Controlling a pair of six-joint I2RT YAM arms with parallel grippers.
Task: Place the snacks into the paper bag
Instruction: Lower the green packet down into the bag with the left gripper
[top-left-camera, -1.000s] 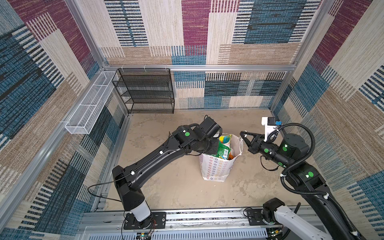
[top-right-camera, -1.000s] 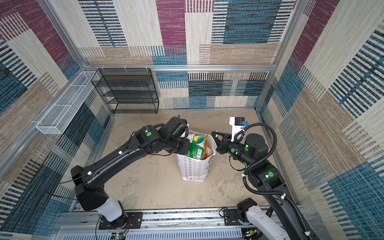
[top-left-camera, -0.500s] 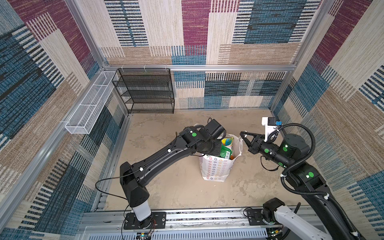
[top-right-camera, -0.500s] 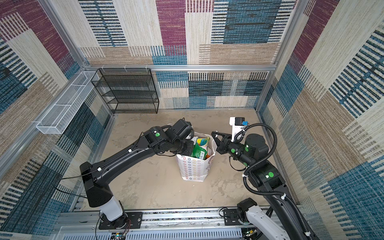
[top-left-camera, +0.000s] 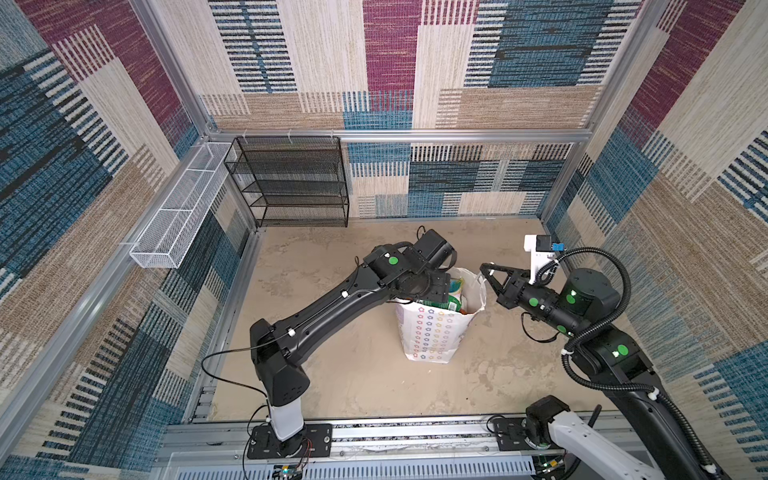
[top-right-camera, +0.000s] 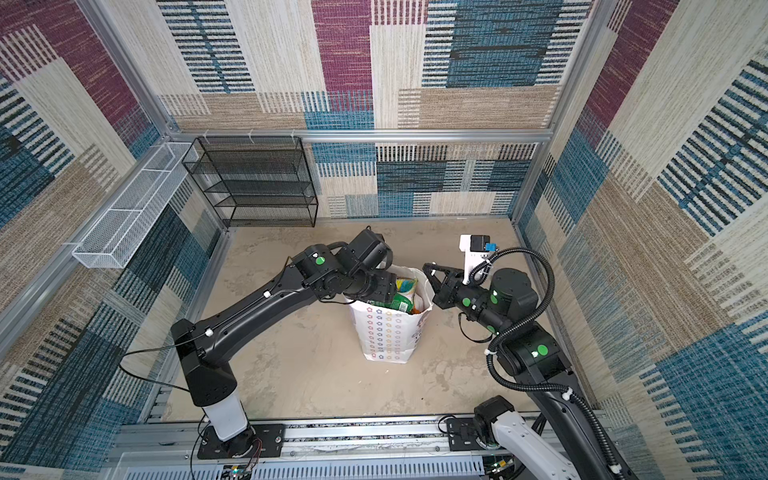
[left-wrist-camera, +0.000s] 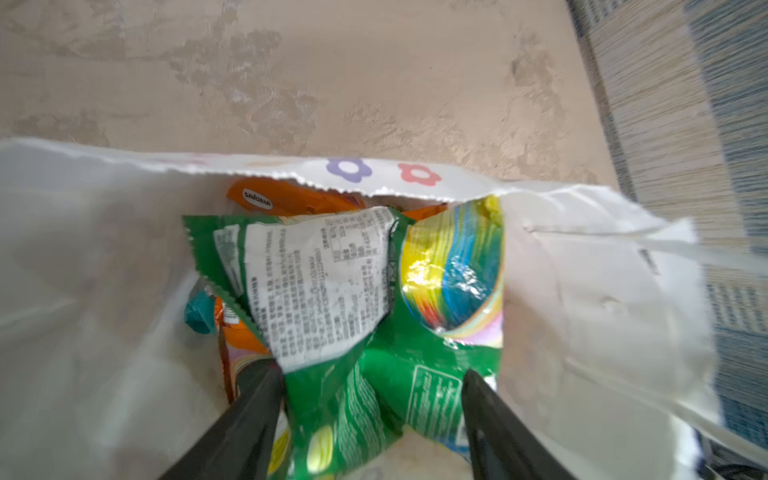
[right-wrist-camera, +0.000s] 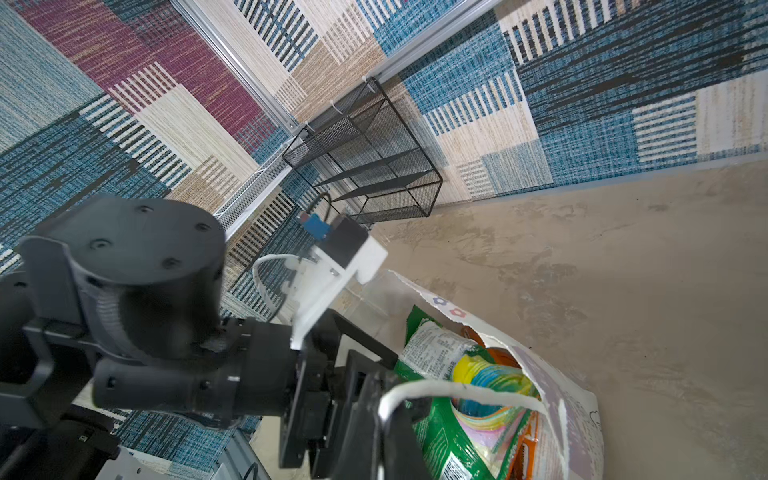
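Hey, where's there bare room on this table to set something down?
Bare tabletop lies between the black mesh rack and the left arm; another patch runs from the paper bag's base to the front rail. Crowded: the bag's mouth, full of snacks, with the left gripper inside and the right gripper holding its handle.

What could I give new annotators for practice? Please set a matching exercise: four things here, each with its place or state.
1 left gripper
2 right gripper
3 green packet
4 black mesh shelf

A against the back wall
B jaws apart, at the mouth of the paper bag
C jaws closed, by the loop handle
D lying inside the bag

Pairs: 1-B, 2-C, 3-D, 4-A
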